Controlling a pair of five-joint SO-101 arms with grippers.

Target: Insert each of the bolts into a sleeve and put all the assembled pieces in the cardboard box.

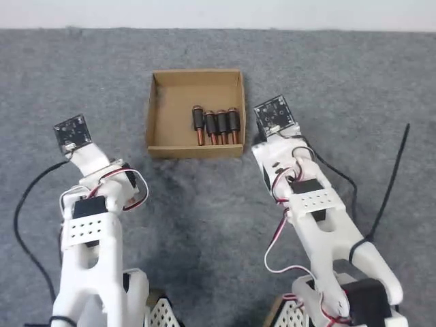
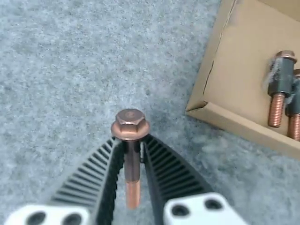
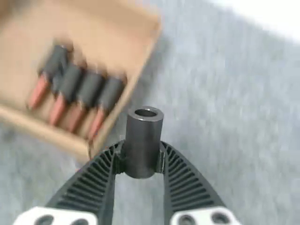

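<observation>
Four assembled pieces (image 1: 216,125) lie side by side in the cardboard box (image 1: 161,109), twelve o'clock on the table. Left gripper (image 2: 132,143) is clamped on a bare bolt (image 2: 131,125) just under its head, about eight o'clock of the box. Right gripper (image 3: 139,152) pinches a sleeve (image 3: 144,133), bore open, three o'clock of the box. My note for mating: line up both axes first, lead with the thread tip, feed slowly, both grips firm.

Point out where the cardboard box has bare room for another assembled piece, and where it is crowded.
The cardboard box has bare floor in its left half, between the left wall and the four assembled pieces, plus a strip along the far wall. The near right part is crowded.
</observation>
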